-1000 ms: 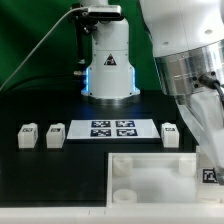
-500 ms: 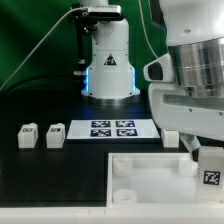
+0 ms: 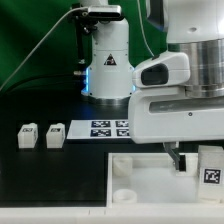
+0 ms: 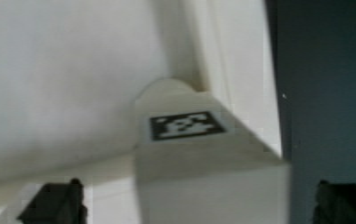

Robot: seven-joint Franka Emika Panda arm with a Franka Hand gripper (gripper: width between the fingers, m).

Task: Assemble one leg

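Observation:
One leg (image 3: 212,166), a white peg with a square tag, stands upright at the near right corner of the large white tray-like piece (image 3: 150,172). In the wrist view this leg (image 4: 196,140) runs from between my fingers down to the tray piece's corner (image 4: 86,80). My gripper (image 4: 196,205) is open. Its two dark fingertips (image 4: 54,203) stand on either side of the leg with a gap on each side. In the exterior view one dark finger (image 3: 182,158) shows just left of the leg. Two more legs (image 3: 28,136) (image 3: 55,135) lie at the exterior view's left.
The marker board (image 3: 105,128) lies on the black table behind the tray piece, partly hidden by my arm. The arm's white base (image 3: 108,60) stands at the back. My wrist housing (image 3: 180,95) fills the exterior view's right.
My arm has moved toward the exterior view's left and slightly higher, and now covers the fourth leg beside the marker board. The tagged leg at the tray corner has barely shifted.

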